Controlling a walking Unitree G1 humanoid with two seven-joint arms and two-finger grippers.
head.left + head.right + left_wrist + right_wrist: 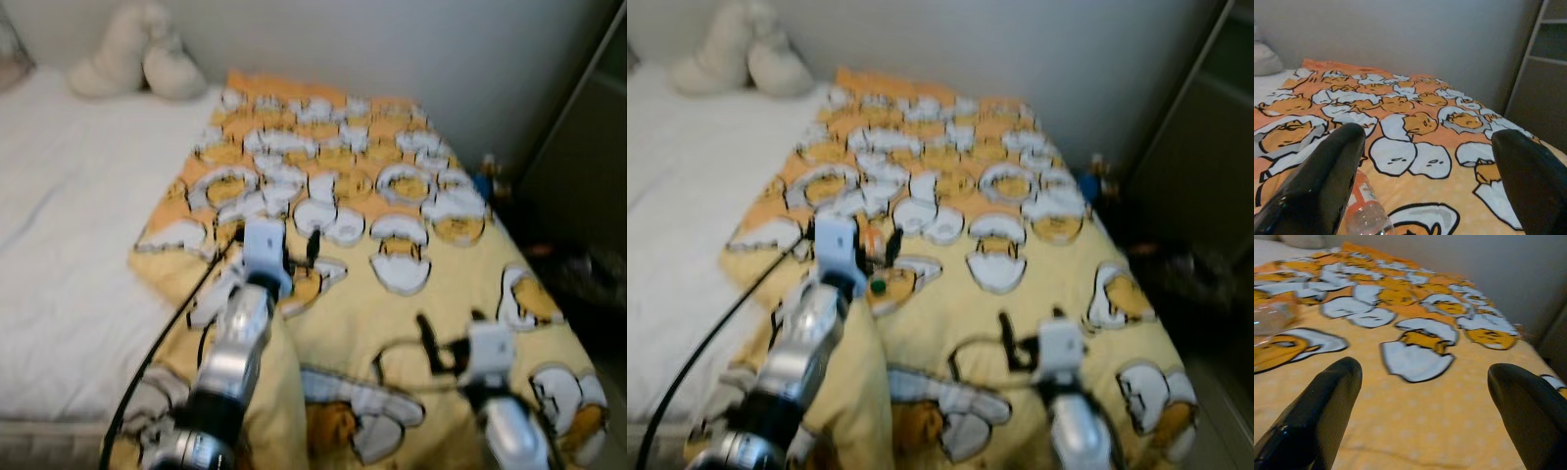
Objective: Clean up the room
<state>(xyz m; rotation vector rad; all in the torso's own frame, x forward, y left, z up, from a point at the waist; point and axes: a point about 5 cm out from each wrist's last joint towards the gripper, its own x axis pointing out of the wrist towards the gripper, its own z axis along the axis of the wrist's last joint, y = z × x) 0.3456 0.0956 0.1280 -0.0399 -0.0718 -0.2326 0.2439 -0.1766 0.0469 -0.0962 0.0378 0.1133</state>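
Bottle (1364,210) lies on the yellow blanket (392,313) on the bed (59,294), just below the left gripper (1425,171), fingers spread wide. Right gripper (1425,411) hovers nearby over the blanket, fingers spread too, holding nothing.

Both eye views come to us smeared with motion blur, light soft and even, dim toward 3 o'clock; wrist views sharper.
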